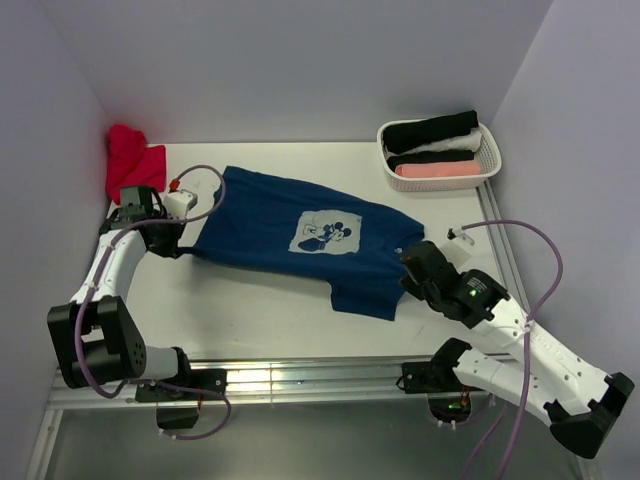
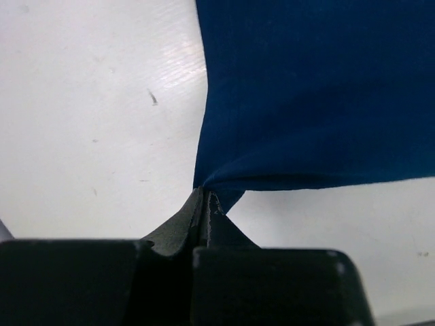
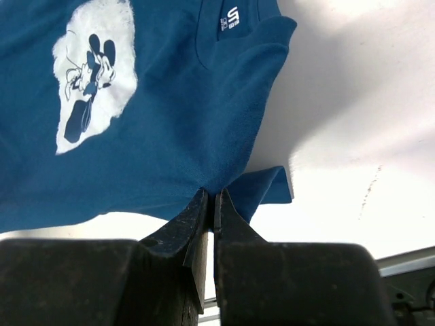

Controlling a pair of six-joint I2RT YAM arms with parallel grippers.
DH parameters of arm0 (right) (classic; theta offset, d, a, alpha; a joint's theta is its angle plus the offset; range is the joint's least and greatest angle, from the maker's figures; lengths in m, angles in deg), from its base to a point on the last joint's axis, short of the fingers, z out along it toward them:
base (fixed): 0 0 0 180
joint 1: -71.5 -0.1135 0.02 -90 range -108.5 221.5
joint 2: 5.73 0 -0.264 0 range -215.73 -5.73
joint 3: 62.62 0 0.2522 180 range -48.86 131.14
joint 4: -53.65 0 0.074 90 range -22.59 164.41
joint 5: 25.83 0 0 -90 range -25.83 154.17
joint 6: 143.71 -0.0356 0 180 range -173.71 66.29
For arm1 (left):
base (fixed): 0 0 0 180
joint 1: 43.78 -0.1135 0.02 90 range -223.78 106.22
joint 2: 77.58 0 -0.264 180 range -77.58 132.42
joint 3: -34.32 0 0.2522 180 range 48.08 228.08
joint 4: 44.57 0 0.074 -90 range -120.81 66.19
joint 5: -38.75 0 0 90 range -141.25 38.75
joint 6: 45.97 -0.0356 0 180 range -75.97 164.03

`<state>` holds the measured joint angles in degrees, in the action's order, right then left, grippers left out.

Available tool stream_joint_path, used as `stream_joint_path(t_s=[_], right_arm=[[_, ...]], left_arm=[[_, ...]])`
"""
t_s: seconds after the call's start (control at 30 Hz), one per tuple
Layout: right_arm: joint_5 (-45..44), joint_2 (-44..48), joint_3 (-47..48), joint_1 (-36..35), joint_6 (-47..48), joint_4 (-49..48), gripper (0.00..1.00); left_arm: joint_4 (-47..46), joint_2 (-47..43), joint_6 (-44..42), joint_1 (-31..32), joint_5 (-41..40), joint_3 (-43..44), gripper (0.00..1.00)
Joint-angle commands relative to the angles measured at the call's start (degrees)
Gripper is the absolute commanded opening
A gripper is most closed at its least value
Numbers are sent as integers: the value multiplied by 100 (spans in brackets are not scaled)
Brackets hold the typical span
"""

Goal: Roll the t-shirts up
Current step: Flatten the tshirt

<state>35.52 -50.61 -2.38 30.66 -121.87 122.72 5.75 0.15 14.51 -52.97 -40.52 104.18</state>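
Navy shirt (image 1: 270,225): spread print-up across the table (image 1: 250,310). Light, limp cloth that sags and creases, so it is best taken by pinching corners. The left gripper (image 2: 205,207) is clamped on a hem corner, the right gripper (image 3: 211,204) on the sleeve-side edge.

Navy t-shirt (image 2: 312,95) cropped in both wrist cams; neck-label (image 3: 230,19) fine print illegible.

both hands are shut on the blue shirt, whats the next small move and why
Probably draw the left hand and right hand apart to tauten the navy t-shirt: each pinches an opposite end, and the cloth between lies skewed and wrinkled.
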Motion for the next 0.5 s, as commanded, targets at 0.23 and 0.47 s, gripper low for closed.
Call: stream_joint_path(t_s=[0.23,0.47], right_arm=[[-194,-283,-174,93,347,-134,0],[16,-1047,-113,699,1076,-863,0]], left_arm=[[642,1383,-380,-39,1054,682,0],[836,2816,-98,-30,1363,1807,0]])
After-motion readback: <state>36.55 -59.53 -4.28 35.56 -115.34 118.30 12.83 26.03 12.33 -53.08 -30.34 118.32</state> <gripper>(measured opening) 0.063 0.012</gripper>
